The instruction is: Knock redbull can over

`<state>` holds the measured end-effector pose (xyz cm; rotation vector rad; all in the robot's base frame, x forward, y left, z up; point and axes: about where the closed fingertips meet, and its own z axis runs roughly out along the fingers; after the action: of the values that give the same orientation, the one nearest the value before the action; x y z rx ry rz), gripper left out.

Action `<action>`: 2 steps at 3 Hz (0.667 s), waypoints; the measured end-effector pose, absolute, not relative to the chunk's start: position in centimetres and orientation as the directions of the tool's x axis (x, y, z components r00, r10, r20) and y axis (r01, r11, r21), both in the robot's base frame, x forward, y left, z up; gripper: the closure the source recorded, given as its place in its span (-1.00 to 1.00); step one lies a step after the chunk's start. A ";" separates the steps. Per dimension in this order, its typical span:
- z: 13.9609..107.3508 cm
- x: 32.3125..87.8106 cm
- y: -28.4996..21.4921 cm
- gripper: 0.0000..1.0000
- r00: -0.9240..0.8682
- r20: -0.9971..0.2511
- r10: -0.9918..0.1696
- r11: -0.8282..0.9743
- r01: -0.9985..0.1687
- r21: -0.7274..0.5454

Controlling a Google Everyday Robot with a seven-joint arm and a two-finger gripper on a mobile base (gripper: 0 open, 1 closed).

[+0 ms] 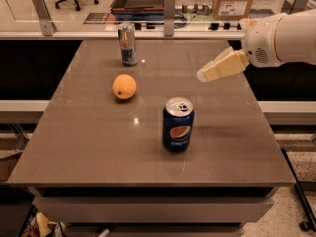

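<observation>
The gripper [203,75], its cream fingers [223,66] spread wide apart, hovers above the table [89,152]. The redbull can [128,44] stands upright, well to the fingers' left, beyond an orange [124,86]

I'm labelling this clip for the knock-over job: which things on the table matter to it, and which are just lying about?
Belongs to the job:
- redbull can, upright near the far edge of the table
- gripper, above the table's right side, apart from that can

Just lying about:
- Pepsi can, upright, mid-table
- orange, left of centre
</observation>
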<state>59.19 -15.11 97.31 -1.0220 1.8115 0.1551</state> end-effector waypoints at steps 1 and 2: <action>97.3 60.2 -13.3 -1.00 -0.137 -0.829 -0.543 0.652 -0.691 -0.313; 96.8 61.6 -9.9 -1.00 -0.128 -0.850 -0.510 0.664 -0.687 -0.296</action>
<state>61.60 -9.85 96.84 -0.9596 1.7856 0.2008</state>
